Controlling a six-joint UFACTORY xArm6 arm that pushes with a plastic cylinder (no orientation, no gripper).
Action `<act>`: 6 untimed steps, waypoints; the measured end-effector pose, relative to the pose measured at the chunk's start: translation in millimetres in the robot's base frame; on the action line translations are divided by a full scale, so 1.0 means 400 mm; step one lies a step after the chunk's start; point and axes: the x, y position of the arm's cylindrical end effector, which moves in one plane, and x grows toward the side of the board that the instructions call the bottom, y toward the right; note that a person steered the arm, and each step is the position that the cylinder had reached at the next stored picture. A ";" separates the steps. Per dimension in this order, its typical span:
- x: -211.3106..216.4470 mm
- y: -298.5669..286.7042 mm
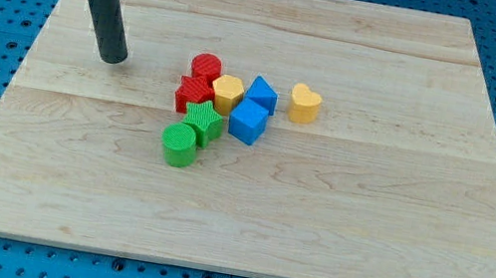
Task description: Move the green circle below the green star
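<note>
The green circle [179, 144] stands on the wooden board, touching the green star [203, 120] and lying just below and to the left of it. My tip [114, 58] rests on the board toward the view's upper left, well apart from both green blocks, roughly a hand's width up and left of them.
A tight cluster sits right above the green star: a red circle [205, 67], a red star [194, 93], a yellow hexagon [228, 91], and two blue blocks [261, 94] [248, 121]. A yellow heart [304, 103] stands alone to the right. The board's edge [236, 270] runs along the view's bottom.
</note>
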 end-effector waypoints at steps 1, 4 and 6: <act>0.151 0.001; 0.355 0.219; 0.255 0.243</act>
